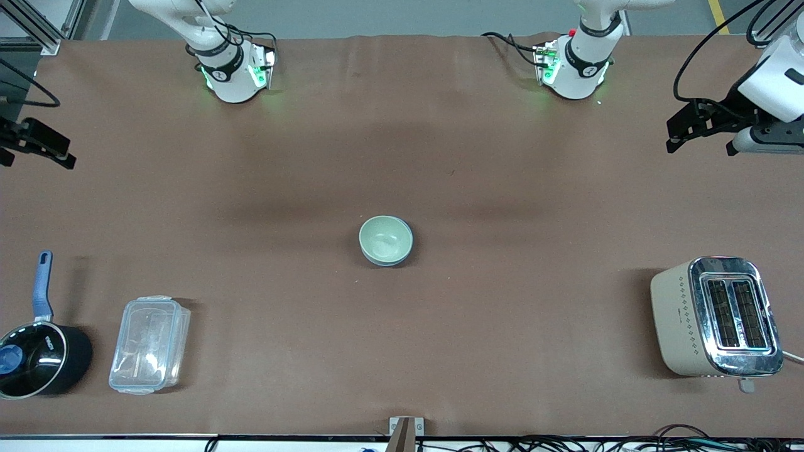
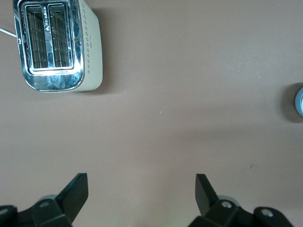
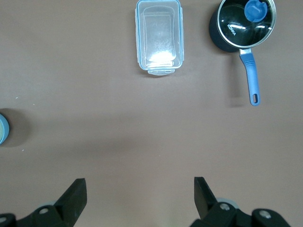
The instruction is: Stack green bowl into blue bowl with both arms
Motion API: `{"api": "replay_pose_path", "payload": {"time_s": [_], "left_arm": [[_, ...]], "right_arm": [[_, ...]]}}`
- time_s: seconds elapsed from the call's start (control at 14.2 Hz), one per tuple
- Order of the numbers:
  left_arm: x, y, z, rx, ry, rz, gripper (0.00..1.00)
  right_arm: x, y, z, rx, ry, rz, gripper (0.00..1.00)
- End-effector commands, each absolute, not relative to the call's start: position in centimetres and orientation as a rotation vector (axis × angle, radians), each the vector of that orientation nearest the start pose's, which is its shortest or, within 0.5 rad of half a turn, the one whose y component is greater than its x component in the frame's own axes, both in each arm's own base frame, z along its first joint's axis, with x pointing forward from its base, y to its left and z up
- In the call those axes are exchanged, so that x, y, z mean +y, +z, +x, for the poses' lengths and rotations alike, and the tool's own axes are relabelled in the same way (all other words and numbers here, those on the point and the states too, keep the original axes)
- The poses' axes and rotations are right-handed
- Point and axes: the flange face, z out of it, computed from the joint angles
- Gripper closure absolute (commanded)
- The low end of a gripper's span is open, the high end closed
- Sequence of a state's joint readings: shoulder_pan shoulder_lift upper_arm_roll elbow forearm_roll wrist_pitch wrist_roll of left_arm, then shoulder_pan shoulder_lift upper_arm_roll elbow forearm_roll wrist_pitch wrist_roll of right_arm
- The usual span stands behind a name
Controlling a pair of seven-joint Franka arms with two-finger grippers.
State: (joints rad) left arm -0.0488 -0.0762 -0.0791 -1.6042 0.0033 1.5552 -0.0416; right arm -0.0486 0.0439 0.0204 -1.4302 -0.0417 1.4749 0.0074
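The green bowl (image 1: 385,238) sits nested inside the blue bowl (image 1: 396,262) at the middle of the table; only a thin blue rim shows around it. An edge of the bowls shows in the left wrist view (image 2: 299,100) and in the right wrist view (image 3: 2,128). My left gripper (image 1: 700,145) is open and empty, raised over the left arm's end of the table, well apart from the bowls. My right gripper (image 1: 38,157) is open and empty over the right arm's end. Both show open jaws over bare table in their wrist views (image 2: 141,190) (image 3: 140,191).
A cream and chrome toaster (image 1: 716,317) (image 2: 57,45) stands at the left arm's end, nearer the front camera. A black saucepan with a blue handle (image 1: 38,355) (image 3: 242,26) and a clear plastic container (image 1: 149,345) (image 3: 158,37) sit at the right arm's end.
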Motion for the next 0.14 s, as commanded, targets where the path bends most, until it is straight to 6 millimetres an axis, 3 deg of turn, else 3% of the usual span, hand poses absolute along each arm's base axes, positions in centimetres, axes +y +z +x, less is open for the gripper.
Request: {"api": "replay_pose_path", "payload": {"time_s": [0.0, 0.07], "left_arm": [[-6.82, 65.31, 52.38, 0.137, -0.041, -3.136, 0.0], [-6.82, 65.27, 52.33, 0.135, -0.034, -3.136, 0.0]], "right_arm": [[-2.57, 64.85, 56.13, 0.0, -0.024, -3.192, 0.0], [-3.12, 64.53, 56.15, 0.003, -0.019, -3.182, 0.0]]}}
